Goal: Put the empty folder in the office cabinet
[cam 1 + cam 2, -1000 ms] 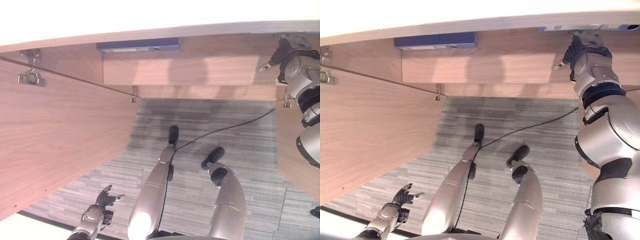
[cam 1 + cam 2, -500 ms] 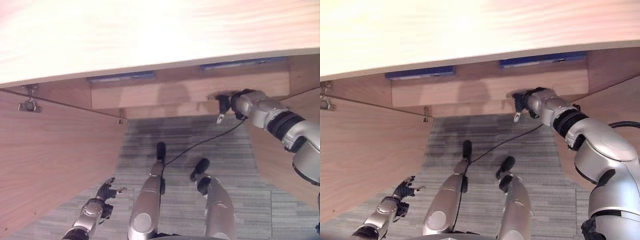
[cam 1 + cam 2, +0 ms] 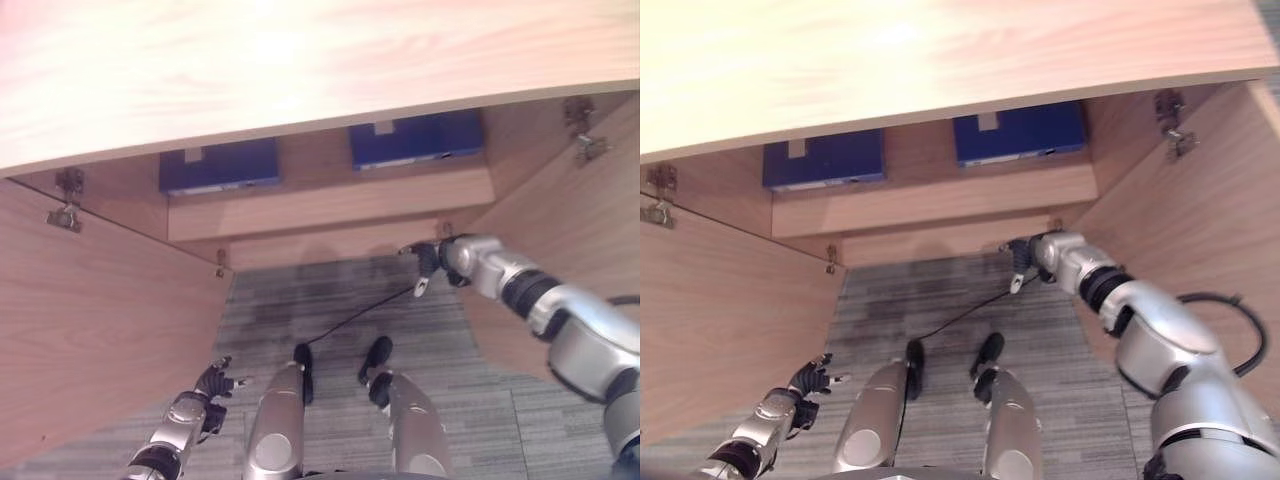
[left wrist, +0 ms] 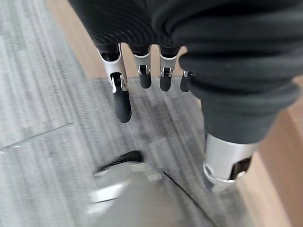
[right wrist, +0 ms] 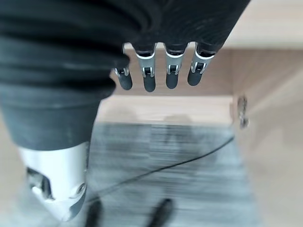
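left eye view: two blue folders [image 3: 416,139] lie flat, long axes sideways, in the cabinet [image 3: 330,200]; both hands [image 3: 430,265] released.

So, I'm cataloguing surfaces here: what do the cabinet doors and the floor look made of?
Cabinet doors: light wood or wood-look laminate, matte, with visible grain and metal hinges. Floor: probably grey carpet tile, with striped pile and no sheen.

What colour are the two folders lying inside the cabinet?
Both folders are dark blue, clearest in the right eye view.
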`<state>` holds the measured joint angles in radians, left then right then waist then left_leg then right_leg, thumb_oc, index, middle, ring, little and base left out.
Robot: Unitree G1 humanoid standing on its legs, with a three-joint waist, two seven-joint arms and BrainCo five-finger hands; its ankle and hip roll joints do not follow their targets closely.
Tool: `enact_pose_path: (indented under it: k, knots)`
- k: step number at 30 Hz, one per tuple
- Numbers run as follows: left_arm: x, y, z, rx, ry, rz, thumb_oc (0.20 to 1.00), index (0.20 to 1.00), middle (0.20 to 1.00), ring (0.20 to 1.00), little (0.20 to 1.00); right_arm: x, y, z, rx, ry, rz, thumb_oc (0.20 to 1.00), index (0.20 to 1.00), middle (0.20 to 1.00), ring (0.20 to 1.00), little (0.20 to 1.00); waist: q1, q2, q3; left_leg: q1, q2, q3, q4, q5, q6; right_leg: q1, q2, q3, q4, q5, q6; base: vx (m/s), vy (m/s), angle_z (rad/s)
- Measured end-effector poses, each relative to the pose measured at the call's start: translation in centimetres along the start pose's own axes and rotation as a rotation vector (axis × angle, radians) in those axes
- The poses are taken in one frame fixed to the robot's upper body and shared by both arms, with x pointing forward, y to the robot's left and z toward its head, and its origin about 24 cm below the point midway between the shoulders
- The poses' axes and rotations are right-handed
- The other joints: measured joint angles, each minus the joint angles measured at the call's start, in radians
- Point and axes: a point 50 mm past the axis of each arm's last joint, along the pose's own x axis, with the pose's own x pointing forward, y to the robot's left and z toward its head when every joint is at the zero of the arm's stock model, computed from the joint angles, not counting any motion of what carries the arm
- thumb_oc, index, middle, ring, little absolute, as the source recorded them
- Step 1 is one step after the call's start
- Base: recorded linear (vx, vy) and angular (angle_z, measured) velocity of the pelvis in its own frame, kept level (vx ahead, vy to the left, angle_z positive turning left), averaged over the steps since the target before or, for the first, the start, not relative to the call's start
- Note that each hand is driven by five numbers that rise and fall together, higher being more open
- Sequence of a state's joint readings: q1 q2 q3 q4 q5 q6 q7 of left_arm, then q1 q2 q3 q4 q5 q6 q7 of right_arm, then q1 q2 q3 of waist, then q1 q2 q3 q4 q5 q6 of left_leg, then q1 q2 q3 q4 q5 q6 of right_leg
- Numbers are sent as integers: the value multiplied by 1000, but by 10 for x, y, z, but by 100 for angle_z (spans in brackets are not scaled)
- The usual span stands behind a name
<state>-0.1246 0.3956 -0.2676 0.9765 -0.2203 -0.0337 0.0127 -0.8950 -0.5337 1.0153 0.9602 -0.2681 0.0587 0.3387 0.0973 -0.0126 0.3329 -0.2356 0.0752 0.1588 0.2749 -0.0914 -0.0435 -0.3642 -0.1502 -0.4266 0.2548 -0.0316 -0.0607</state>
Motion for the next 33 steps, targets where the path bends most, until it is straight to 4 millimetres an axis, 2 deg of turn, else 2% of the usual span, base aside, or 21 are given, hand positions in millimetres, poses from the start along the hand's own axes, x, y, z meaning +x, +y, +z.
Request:
enact_pose_path:
  k: [1, 2, 3, 4, 5, 6, 9, 11, 13, 14, 18, 19, 20, 22, 23, 25, 27, 28, 30, 31, 33]
  knots:
    - [2, -6, -1, -33, 23, -5, 1000, 1000, 1000, 1000, 1000, 7, 19, -13, 204, 43, -24, 1000, 1000, 1000, 1000, 1000, -9, 16, -16, 47, -2, 2, -109, -2, 8, 28, 9, -17, -32, 27, 37, 32, 173, 8]
    - [3, -13, 1, -54, 18, -13, 1000, 1000, 1000, 1000, 1000, 11, 47, -24, 287, 113, 24, 1000, 1000, 1000, 1000, 1000, -10, 9, -38, 83, -23, 3, -177, 32, 15, 38, 3, -7, -54, 47, 61, 11, 227, 16]
    - [3, -15, 1, -45, 19, -23, 1000, 1000, 1000, 1000, 1000, 11, 61, -28, 290, 132, 45, 1000, 1000, 1000, 1000, 1000, -9, 8, -54, 86, -30, 3, -184, 37, 17, 40, 4, 0, -67, 57, 65, -4, 221, 14]
    - [3, -20, -2, -66, 35, -25, 1000, 1000, 1000, 1000, 1000, 12, 84, -36, 428, 162, 46, 1000, 1000, 1000, 1000, 1000, -6, 9, -61, 120, -44, -2, -214, 52, 21, 75, 4, -5, -100, 79, 55, -108, 107, 16]
    - [2, -27, -9, -75, 61, -32, 1000, 1000, 1000, 1000, 1000, 12, 113, -39, 556, 208, 62, 1000, 1000, 1000, 1000, 1000, -5, 16, -78, 168, -51, -7, -258, 74, 24, 115, 5, -11, -128, 95, 53, -115, 207, 16]
    - [-4, -38, -25, -75, 100, -56, 1000, 1000, 1000, 1000, 1000, 8, 157, -41, 585, 263, 146, 1000, 1000, 1000, 1000, 1000, -11, 20, -138, 183, -62, -9, -292, 80, 34, 126, 1, -14, -143, 98, 68, -102, 158, 13]
    - [-7, -40, -36, -58, 139, -62, 1000, 1000, 1000, 1000, 1000, 1, 188, -46, 664, 322, 148, 1000, 1000, 1000, 1000, 1000, -34, 16, -161, 195, -88, -13, -288, 81, 40, 141, -22, -18, -154, 118, 77, -51, 224, 10]
    - [-8, -42, -41, -56, 155, -69, 1000, 1000, 1000, 1000, 1000, -5, 202, -54, 826, 382, 110, 1000, 1000, 1000, 1000, 1000, -38, 25, -171, 223, -100, -21, -300, 81, 40, 169, -33, -21, -161, 123, 83, -74, 234, 10]
    - [-14, -45, -64, -46, 258, -84, 1000, 1000, 1000, 1000, 1000, -21, 245, -60, 1059, 504, 102, 1000, 1000, 1000, 1000, 1000, -61, 32, -203, 280, -116, -22, -319, 73, 51, 212, -46, -10, -157, 120, 110, -86, 259, -3]
    - [-17, -46, -71, -56, 289, -82, 1000, 1000, 1000, 1000, 1000, -29, 260, -61, 1104, 541, 106, 1000, 1000, 1000, 1000, 1000, -64, 30, -214, 290, -122, -18, -320, 69, 59, 217, -51, -6, -151, 120, 111, -92, 249, -8]
    - [-25, -52, -88, -64, 343, -91, 1000, 1000, 1000, 1000, 1000, -54, 305, -66, 1277, 703, 113, 1000, 1000, 1000, 1000, 1000, -92, 17, -232, 320, -143, -6, -326, 67, 84, 224, -78, 24, -108, 105, 143, -124, 158, -11]
    - [-27, -55, -91, -69, 350, -92, 1000, 1000, 1000, 1000, 1000, -62, 319, -64, 1356, 754, 107, 1000, 1000, 1000, 1000, 1000, -102, 15, -228, 323, -150, -3, -318, 65, 96, 220, -88, 42, -84, 115, 144, -151, 142, 6]
    - [-28, -60, -93, -92, 358, -92, 1000, 1000, 1000, 1000, 1000, -75, 337, -64, 1447, 844, 93, 1000, 1000, 1000, 1000, 1000, -108, 24, -220, 322, -151, -5, -303, 60, 110, 212, -97, 95, -48, 131, 168, -69, 90, 3]
    - [-32, -62, -98, -118, 368, -81, 1000, 1000, 1000, 1000, 1000, -83, 351, -58, 1531, 918, 109, 1000, 1000, 1000, 1000, 1000, -113, 36, -219, 323, -139, 13, -313, 57, 143, 192, -101, 149, -14, 134, 193, -14, 44, -10]
    - [-33, -62, -101, -134, 379, -68, 1000, 1000, 1000, 1000, 1000, -84, 354, -56, 1566, 934, 105, 1000, 1000, 1000, 1000, 1000, -118, 43, -216, 321, -134, 16, -312, 60, 147, 172, -106, 161, 65, 106, 180, 20, -10, -19]
    - [-36, -63, -107, -149, 402, -57, 1000, 1000, 1000, 1000, 1000, -86, 357, -53, 1616, 956, 87, 1000, 1000, 1000, 1000, 1000, -118, 58, -216, 315, -119, 20, -322, 67, 146, 164, -110, 199, 179, 60, 198, 36, -66, -12]
    - [-50, -62, -130, -159, 473, -40, 1000, 1000, 1000, 1000, 1000, -92, 367, -46, 1683, 985, 85, 1000, 1000, 1000, 1000, 1000, -113, 45, -257, 314, -119, 21, -356, 88, 130, 261, -108, 217, 80, 12, 221, 18, -107, -16]
    - [-55, -60, -137, -160, 490, -29, 1000, 1000, 1000, 1000, 1000, -90, 368, -41, 1683, 967, 92, 1000, 1000, 1000, 1000, 1000, -112, 37, -262, 312, -117, 29, -359, 103, 125, 296, -100, 215, 23, 2, 213, -9, -82, -26]
    - [-62, -57, -147, -166, 530, -10, 1000, 1000, 1000, 1000, 1000, -85, 366, -32, 1664, 923, 123, 1000, 1000, 1000, 1000, 1000, -109, 13, -275, 300, -111, 50, -365, 117, 104, 355, -53, 232, -132, -13, 222, 1, -60, -33]
    - [-65, -56, -151, -174, 541, -3, 1000, 1000, 1000, 1000, 1000, -85, 368, -30, 1639, 916, 149, 1000, 1000, 1000, 1000, 1000, -100, -4, -285, 297, -109, 67, -365, 119, 95, 368, -30, 246, -192, -9, 203, 15, -68, -42]
    - [-67, -58, -154, -159, 557, -10, 1000, 1000, 1000, 1000, 1000, -89, 369, -35, 1575, 902, 160, 1000, 1000, 1000, 1000, 1000, -103, 8, -311, 295, -78, 79, -365, 131, 69, 415, 13, 246, -303, 52, 178, -10, -71, -26]
